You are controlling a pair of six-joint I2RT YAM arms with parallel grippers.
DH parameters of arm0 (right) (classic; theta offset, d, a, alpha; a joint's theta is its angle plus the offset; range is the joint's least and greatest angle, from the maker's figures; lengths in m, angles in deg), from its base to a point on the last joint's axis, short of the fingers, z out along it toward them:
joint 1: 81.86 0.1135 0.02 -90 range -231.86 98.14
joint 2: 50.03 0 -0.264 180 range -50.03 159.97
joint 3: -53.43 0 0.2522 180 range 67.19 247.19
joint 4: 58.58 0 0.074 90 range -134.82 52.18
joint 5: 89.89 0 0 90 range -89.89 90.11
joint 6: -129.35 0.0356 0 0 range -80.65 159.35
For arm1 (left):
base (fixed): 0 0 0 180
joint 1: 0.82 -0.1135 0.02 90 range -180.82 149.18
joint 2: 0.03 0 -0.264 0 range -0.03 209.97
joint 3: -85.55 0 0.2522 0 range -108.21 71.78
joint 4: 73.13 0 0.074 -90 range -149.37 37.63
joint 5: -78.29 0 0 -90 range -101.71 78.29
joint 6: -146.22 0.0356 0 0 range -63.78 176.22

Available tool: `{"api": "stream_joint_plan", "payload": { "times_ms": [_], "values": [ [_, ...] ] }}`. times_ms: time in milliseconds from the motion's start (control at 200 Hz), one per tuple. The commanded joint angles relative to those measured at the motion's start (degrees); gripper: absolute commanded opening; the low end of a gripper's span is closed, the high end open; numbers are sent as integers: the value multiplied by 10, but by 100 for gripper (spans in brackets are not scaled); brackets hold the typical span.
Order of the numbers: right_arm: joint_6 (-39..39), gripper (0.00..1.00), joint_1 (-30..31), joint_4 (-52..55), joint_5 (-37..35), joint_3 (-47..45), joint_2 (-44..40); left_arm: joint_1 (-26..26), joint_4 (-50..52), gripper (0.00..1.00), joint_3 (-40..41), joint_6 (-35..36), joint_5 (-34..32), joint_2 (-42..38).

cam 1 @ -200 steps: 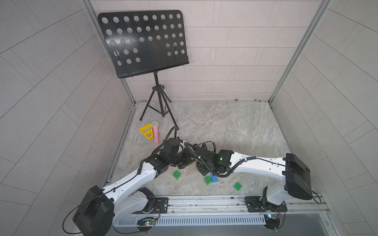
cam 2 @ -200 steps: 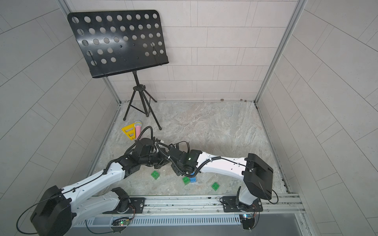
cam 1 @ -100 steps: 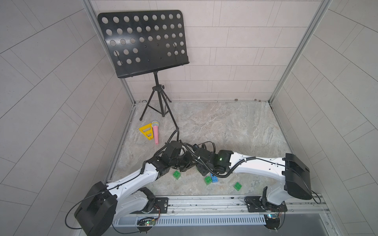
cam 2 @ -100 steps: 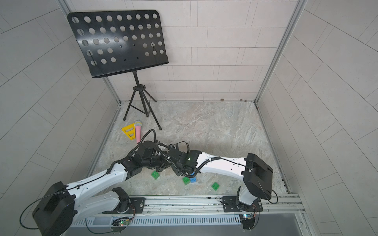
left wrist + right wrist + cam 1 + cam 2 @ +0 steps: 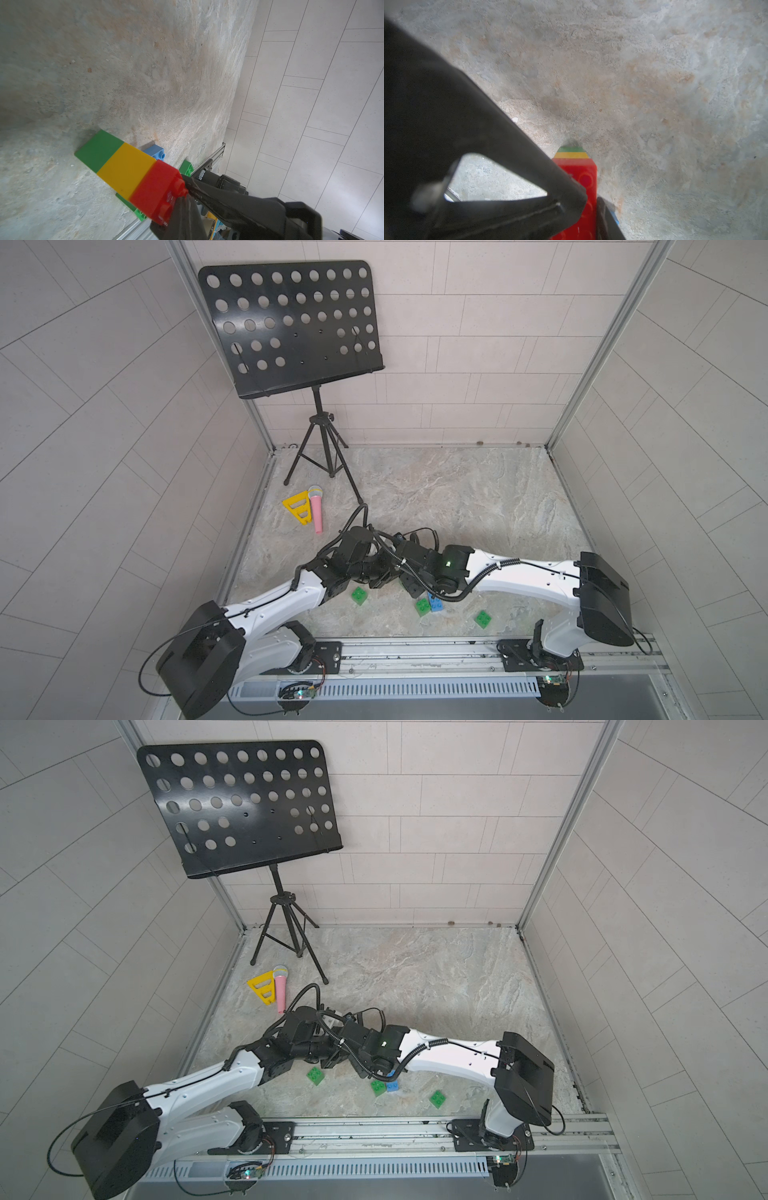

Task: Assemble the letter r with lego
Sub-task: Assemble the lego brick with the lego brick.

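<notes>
The stack [image 5: 124, 172] stood on the mottled stone floor [image 5: 145, 72], hidden under both wrists in both top views: green brick [image 5: 99, 149] lowest, yellow brick [image 5: 126, 170] above it, glossy red brick [image 5: 158, 191] on top, all smooth, blocky plastic; the right gripper [image 5: 590, 202] clasped the red brick's sides; the left gripper [image 5: 186, 194], clenched on nothing, seemingly touched the red studs, though blur obscured this; loose green bricks [image 5: 359, 596], [image 5: 423, 607], [image 5: 483, 619] and a blue brick [image 5: 435, 603] lay nearby.
</notes>
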Motion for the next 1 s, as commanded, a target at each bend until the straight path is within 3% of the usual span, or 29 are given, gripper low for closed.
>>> {"api": "stream_joint_plan", "payload": {
  "times_ms": [0,205,500,991],
  "values": [
    [-4,14,5,15,1,4,8,7,31,0,18,-1,-9,10],
    [-10,13,5,18,5,6,10,6,61,0,18,13,-18,8],
    [-19,13,5,24,7,16,14,6,193,0,-9,87,-67,16],
    [-18,13,5,20,14,14,18,6,199,0,-4,106,-76,54]
  ]
}}
